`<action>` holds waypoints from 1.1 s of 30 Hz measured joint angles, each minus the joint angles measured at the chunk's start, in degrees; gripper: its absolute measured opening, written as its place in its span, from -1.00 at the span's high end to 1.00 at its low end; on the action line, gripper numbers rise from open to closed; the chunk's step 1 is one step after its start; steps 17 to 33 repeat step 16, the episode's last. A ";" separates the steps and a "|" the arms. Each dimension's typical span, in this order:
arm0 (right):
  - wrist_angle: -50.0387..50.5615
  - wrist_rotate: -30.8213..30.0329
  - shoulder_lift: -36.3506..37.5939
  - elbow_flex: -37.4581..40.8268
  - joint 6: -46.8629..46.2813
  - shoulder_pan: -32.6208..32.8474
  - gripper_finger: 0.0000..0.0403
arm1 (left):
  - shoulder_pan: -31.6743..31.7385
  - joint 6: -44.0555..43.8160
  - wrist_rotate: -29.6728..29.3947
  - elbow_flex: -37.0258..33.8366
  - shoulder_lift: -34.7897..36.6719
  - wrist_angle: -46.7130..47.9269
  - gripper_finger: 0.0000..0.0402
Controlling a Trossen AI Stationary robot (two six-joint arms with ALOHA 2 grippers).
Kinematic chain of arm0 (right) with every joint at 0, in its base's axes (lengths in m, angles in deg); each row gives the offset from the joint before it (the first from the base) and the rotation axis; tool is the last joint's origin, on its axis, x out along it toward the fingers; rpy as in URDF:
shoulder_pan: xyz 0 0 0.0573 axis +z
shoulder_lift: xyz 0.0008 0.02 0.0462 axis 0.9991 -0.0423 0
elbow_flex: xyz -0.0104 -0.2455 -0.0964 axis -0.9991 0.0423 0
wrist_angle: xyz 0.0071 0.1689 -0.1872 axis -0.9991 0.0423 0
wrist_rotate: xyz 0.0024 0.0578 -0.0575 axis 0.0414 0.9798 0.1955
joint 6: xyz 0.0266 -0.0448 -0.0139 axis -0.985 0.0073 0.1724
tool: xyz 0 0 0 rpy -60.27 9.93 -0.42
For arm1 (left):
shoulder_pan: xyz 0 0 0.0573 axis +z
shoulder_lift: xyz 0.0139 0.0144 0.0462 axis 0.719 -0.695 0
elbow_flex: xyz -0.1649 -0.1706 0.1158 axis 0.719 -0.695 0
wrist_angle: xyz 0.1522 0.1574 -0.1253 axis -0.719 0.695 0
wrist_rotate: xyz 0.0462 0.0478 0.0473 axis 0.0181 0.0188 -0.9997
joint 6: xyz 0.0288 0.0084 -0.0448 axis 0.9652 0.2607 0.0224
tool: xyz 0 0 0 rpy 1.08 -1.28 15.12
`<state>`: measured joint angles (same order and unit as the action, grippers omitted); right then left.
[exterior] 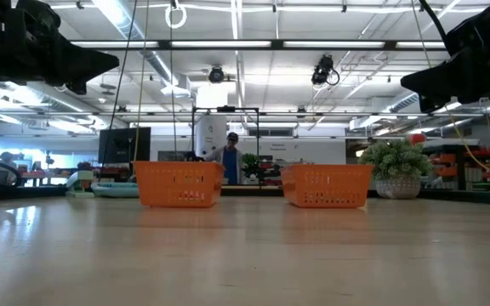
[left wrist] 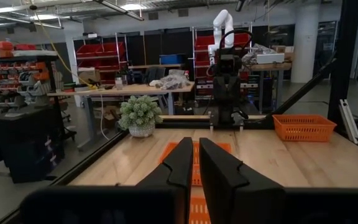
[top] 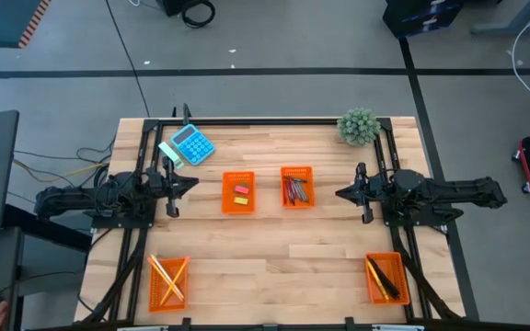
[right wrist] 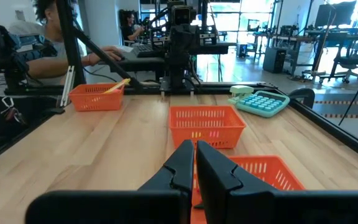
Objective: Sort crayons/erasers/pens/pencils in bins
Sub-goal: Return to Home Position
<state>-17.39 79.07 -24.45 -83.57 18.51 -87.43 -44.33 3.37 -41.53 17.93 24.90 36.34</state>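
Four orange bins stand on the wooden table. The bin (top: 239,192) left of centre holds a pink and a yellow eraser. The bin (top: 297,186) beside it holds crayons. Yellow and orange pencils lie in the near-left bin (top: 168,280), and black pens and a yellow one in the near-right bin (top: 386,276). My left gripper (top: 194,184) hangs level at the left side, shut and empty, with only a slit showing between its fingers (left wrist: 185,155). My right gripper (top: 338,193) hangs level at the right side, facing it, shut and empty (right wrist: 193,144).
A blue calculator (top: 192,144) lies at the far left, with a small green block (top: 170,153) beside it. A potted plant (top: 358,126) stands at the far right corner. A dark metal frame (top: 403,175) runs along the table's edges. A person sits beyond the table (right wrist: 48,37).
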 joint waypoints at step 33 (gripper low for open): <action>0.00 0.00 0.00 0.00 -0.01 0.00 0.87 | 0.00 0.00 -0.01 0.00 -0.01 0.00 0.81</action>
